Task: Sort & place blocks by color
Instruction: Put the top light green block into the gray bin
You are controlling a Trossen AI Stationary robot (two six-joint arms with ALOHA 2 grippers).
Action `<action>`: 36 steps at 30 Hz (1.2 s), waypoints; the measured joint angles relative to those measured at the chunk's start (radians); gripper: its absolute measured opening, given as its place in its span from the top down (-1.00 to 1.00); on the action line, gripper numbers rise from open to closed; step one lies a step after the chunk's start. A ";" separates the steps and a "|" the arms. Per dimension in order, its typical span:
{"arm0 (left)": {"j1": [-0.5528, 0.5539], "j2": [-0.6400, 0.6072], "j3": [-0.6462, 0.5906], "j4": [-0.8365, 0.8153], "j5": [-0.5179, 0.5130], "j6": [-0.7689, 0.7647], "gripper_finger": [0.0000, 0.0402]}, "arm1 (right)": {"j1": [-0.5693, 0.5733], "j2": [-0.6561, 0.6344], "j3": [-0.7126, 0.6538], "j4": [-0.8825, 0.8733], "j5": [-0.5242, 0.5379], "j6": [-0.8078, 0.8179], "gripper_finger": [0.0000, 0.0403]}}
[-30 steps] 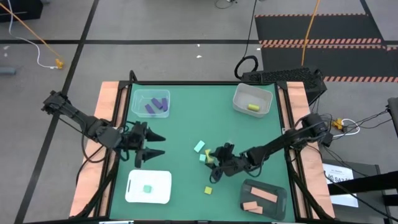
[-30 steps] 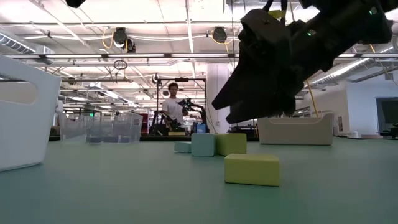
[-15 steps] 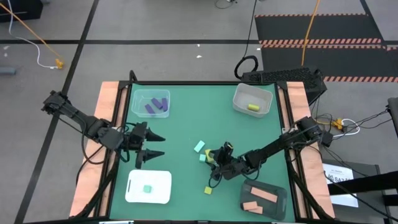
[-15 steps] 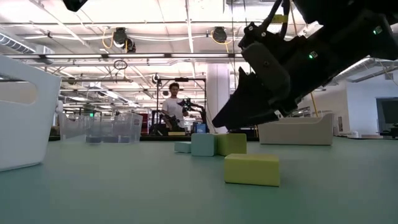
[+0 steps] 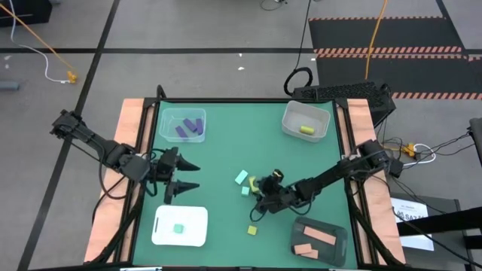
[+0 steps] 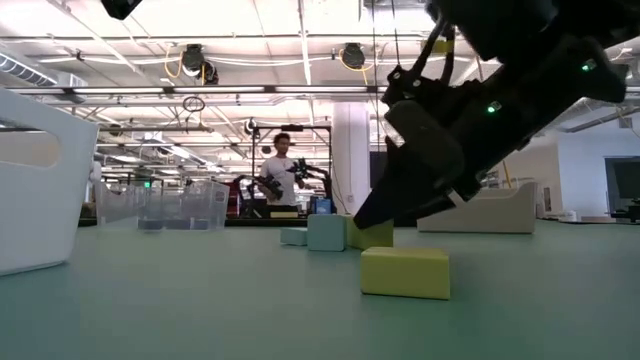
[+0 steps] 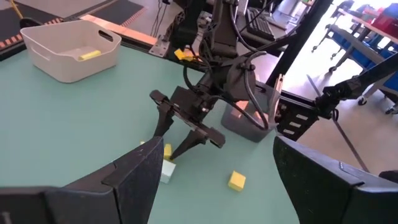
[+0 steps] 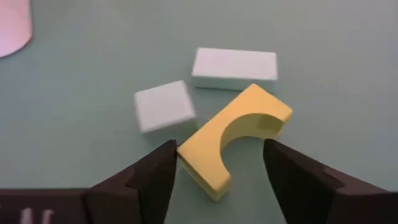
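Judging by the sorted purple blocks (image 5: pixel 188 128), yellow cylinder (image 5: pixel 306 129), mint cube (image 5: pixel 178 228) and salmon blocks (image 5: pixel 315 242), the sorting is over half done, while the yellow arch (image 8: pixel 235 138) lies mid-surface between the right claw's (image 8: pixel 216 165) wide fingers, ungripped.

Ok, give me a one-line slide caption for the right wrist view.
Right gripper, jaws open, straddles a yellow arch block lying beside two mint green blocks on the green table.
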State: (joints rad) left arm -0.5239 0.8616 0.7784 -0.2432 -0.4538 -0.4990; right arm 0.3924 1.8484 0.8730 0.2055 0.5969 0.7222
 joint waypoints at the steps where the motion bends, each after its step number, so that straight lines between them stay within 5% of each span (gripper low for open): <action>1: 0.004 0.000 0.000 0.000 0.000 0.000 -0.51 | -0.008 0.000 0.000 0.000 -0.009 0.002 -0.08; 7: 0.027 0.000 0.000 0.001 0.000 -0.001 -0.51 | -0.062 0.000 0.000 0.000 -0.131 0.000 0.20; 19: 0.046 0.000 0.000 0.001 0.000 0.017 -0.51 | -0.105 -0.002 0.000 0.010 -0.178 0.048 0.83; 36: 0.054 0.000 0.000 0.009 -0.001 0.050 -0.51 | -0.105 -0.103 -0.001 0.084 -0.148 0.057 0.83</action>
State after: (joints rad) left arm -0.4702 0.8616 0.7780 -0.2338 -0.4546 -0.4492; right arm 0.2874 1.7458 0.8722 0.2894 0.4493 0.7788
